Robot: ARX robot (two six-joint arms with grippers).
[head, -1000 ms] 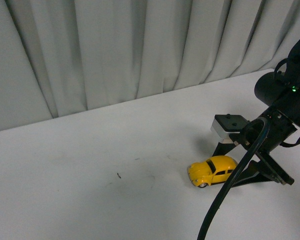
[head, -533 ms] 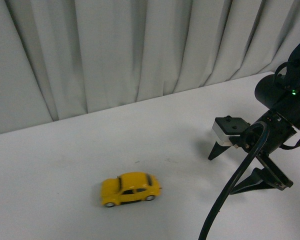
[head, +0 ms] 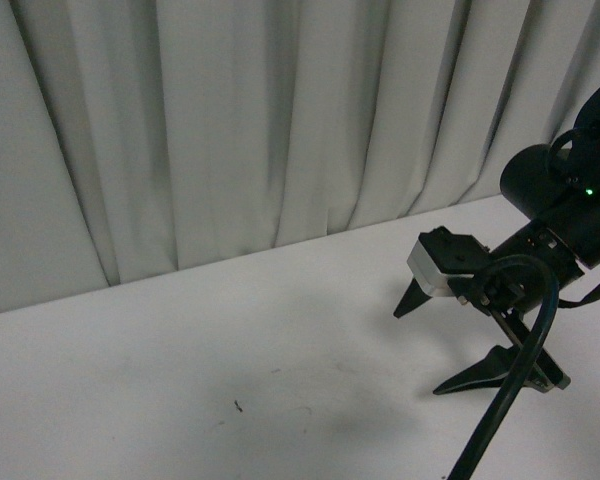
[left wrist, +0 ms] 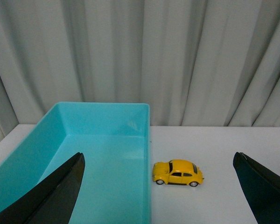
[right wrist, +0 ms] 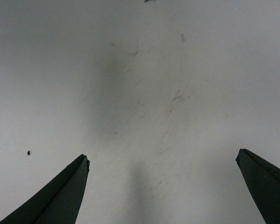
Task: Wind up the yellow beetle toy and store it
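Note:
The yellow beetle toy (left wrist: 178, 172) shows only in the left wrist view. It stands on its wheels on the white table, side-on, close beside the outer wall of an open teal bin (left wrist: 102, 119). My left gripper (left wrist: 157, 156) is open and empty, with the toy lying ahead between its fingers. My right gripper (head: 418, 352) is open and empty, tilted down just above the table at the right in the front view. In the right wrist view it (right wrist: 162, 155) frames only bare table. The toy is out of the front view.
Grey curtains (head: 230, 130) hang along the table's far edge. The white table (head: 180, 400) carries a small dark speck (head: 237, 405) and faint scuff marks. The teal bin holds nothing that I can see.
The toy rolled left from between my right gripper's fingers, crossed the table and left the front view. The right gripper has lifted slightly and stays open.

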